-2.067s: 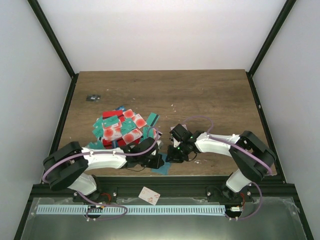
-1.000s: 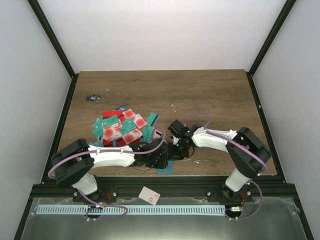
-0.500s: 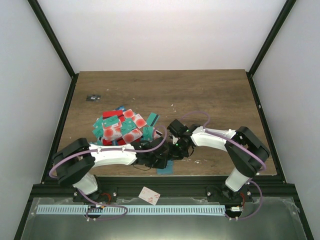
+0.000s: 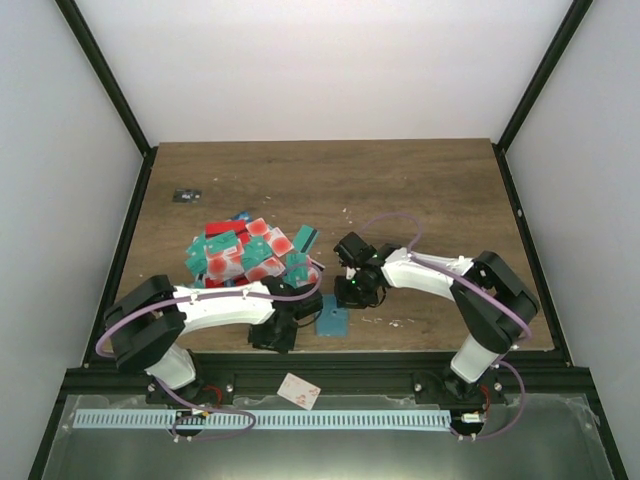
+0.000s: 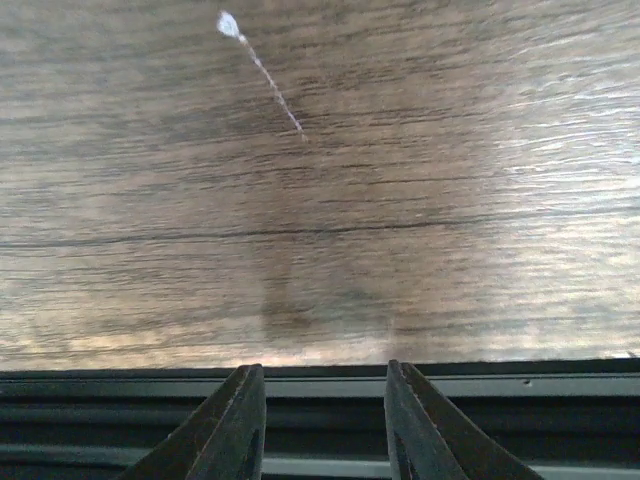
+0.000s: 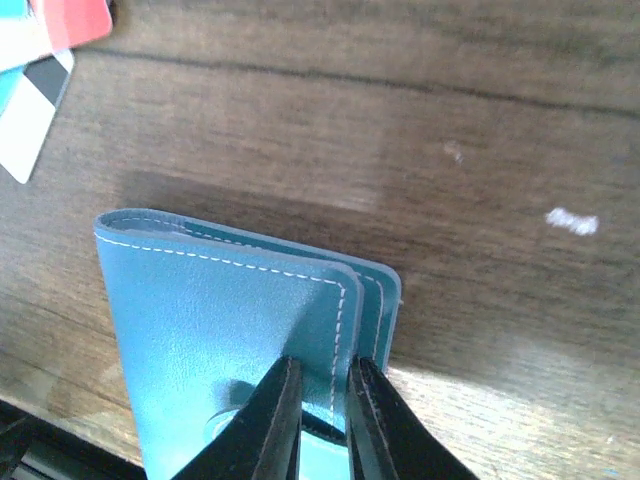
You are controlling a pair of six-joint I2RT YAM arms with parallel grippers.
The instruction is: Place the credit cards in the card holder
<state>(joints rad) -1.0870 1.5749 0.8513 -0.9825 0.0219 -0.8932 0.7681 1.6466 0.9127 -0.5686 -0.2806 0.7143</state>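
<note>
holds nothing in narrowed right gripper, just over teal-blue folding leather card holder (image 6: 215,320); holds nothing in part-open left gripper (image 5: 322,378) at 9 o'clock.

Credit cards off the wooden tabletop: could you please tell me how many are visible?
1. A white, red-blotched card lies on the dark front ledge, near its middle; others may be hidden.

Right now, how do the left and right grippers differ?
The left gripper stands open with nothing between its fingers; the right gripper is only slightly open, also with nothing between its fingers. The left gripper hangs over bare table; the right gripper is over the card holder. Both sit low, close to the table.
</note>
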